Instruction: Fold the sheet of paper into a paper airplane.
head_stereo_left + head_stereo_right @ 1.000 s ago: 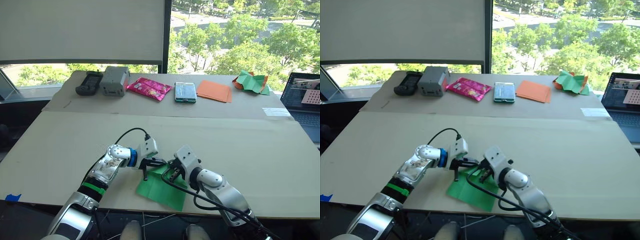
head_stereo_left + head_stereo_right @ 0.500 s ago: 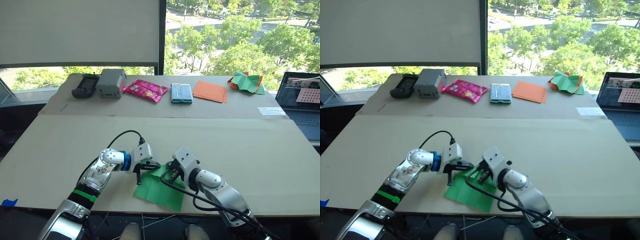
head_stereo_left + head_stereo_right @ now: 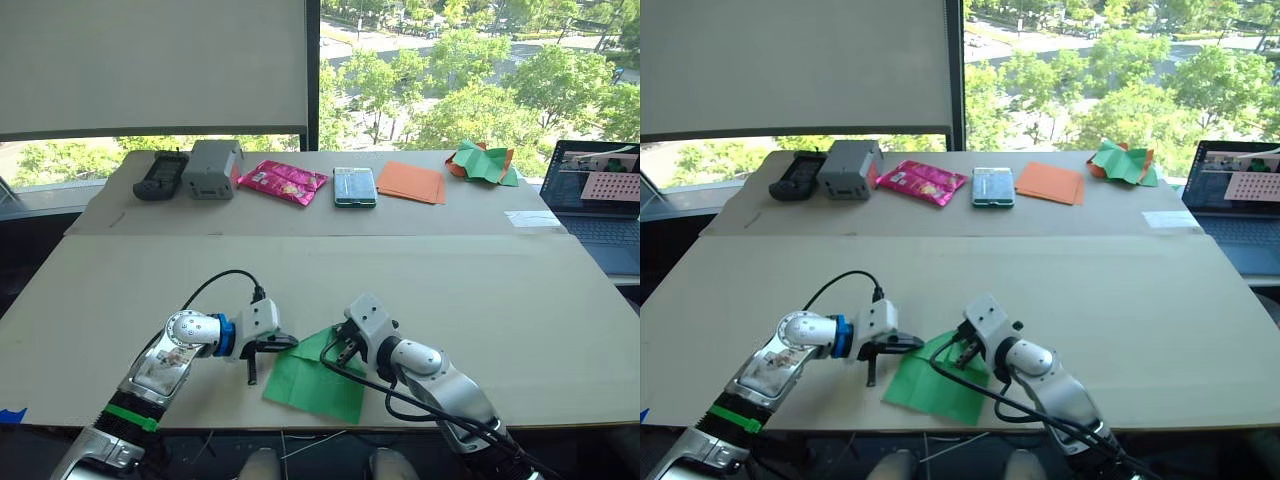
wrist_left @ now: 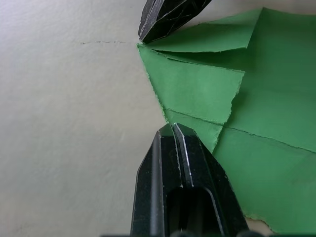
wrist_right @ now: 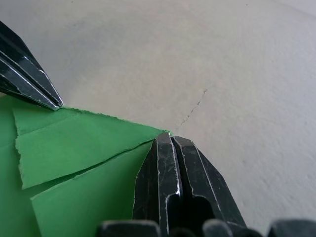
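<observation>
A row of items is laid along the far edge of the cardboard-covered table (image 3: 480, 290). From the robot's left: a black handheld device (image 3: 159, 175), a grey box (image 3: 210, 168), a pink snack packet (image 3: 283, 181), a teal-edged flat case (image 3: 354, 186), flat orange sheets (image 3: 412, 182) and a crumpled green-and-orange paper bundle (image 3: 481, 162). An open laptop (image 3: 595, 200) is positioned at the right edge — screen lit.
</observation>
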Controlling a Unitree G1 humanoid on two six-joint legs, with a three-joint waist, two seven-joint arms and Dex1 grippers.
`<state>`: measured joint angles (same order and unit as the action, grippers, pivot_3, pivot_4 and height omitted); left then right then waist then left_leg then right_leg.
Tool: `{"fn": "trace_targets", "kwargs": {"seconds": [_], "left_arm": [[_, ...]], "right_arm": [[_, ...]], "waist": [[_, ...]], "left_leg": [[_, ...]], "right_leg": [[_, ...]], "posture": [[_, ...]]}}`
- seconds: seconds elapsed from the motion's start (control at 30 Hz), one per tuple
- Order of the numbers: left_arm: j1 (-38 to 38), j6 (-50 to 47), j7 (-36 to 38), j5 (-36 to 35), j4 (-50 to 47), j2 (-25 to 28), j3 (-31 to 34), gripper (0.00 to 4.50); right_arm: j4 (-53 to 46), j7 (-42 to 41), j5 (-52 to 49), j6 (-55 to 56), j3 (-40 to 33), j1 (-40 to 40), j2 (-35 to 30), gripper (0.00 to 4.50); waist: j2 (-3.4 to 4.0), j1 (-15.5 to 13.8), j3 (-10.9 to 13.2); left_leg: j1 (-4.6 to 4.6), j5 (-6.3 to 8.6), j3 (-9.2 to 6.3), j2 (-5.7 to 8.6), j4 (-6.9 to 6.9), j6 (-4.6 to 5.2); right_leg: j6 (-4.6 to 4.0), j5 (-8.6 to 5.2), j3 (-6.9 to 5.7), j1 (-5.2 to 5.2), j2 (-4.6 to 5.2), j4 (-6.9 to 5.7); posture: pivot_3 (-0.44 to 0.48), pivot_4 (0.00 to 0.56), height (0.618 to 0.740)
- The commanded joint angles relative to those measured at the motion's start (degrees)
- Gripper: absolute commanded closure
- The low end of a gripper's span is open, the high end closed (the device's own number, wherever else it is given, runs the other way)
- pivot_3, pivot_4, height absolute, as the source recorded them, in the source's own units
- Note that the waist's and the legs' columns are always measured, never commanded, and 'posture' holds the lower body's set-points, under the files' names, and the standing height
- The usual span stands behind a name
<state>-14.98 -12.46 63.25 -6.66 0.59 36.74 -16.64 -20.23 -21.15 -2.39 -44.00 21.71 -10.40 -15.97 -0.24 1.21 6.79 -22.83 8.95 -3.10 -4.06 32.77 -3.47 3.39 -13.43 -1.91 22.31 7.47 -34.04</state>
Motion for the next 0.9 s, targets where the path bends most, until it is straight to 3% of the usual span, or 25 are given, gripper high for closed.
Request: {"fn": "trace_targets", "kwargs": {"seconds": [0.03, 0.4, 0.57, 0.9], "left_arm": [[4.25, -3.95, 1.84, 1.63, 0.91, 2.47, -2.67, 4.48], [6.39, -6.55, 0.29, 0.49, -2.79, 3.8, -1.17, 4.48], [6.61, -6.43, -0.12, 0.71, -2.63, 3.18, -1.62, 4.48], [6.37, -6.31, -0.71, 0.8, -2.38, 2.59, -1.82, 4.48]], "right_arm": [[1.58, 0.01, 0.49, -0.78, 0.29, 0.02, 0.07, 4.5], [1.44, -0.78, 0.13, 0.86, 0.83, -0.13, 0.54, 4.5], [-2.28, -2.47, -3.22, 5.56, -2.63, -0.38, 1.96, 4.5], [0.97, -4.6, -1.64, 4.52, 1.17, -1.66, 0.96, 4.5]], "waist": [[0.01, 0.03, 0.01], [0.09, 0.07, 0.09], [0.11, 0.02, 0.17], [0.14, -0.2, 0.2]], "left_leg": [[0.0, 0.0, 0.0, 0.0, 0.0, 0.0], [-0.02, 0.07, 0.0, -0.01, 0.0, -0.08], [-0.07, 0.07, 0.0, -0.01, 0.0, -0.09], [-0.14, 0.07, 0.01, -0.01, 0.0, -0.09]], "right_leg": [[-0.01, 0.0, 0.0, 0.01, 0.0, 0.0], [-0.05, -0.03, 0.01, 0.17, 0.02, 0.04], [-0.05, -0.03, 0.01, 0.25, 0.02, 0.04], [-0.05, -0.03, 0.01, 0.32, 0.02, 0.07]], "posture": [[0.0, 0.15, 0.706], [0.0, 0.15, 0.706], [0.0, 0.15, 0.706], [0.0, 0.15, 0.706]]}}
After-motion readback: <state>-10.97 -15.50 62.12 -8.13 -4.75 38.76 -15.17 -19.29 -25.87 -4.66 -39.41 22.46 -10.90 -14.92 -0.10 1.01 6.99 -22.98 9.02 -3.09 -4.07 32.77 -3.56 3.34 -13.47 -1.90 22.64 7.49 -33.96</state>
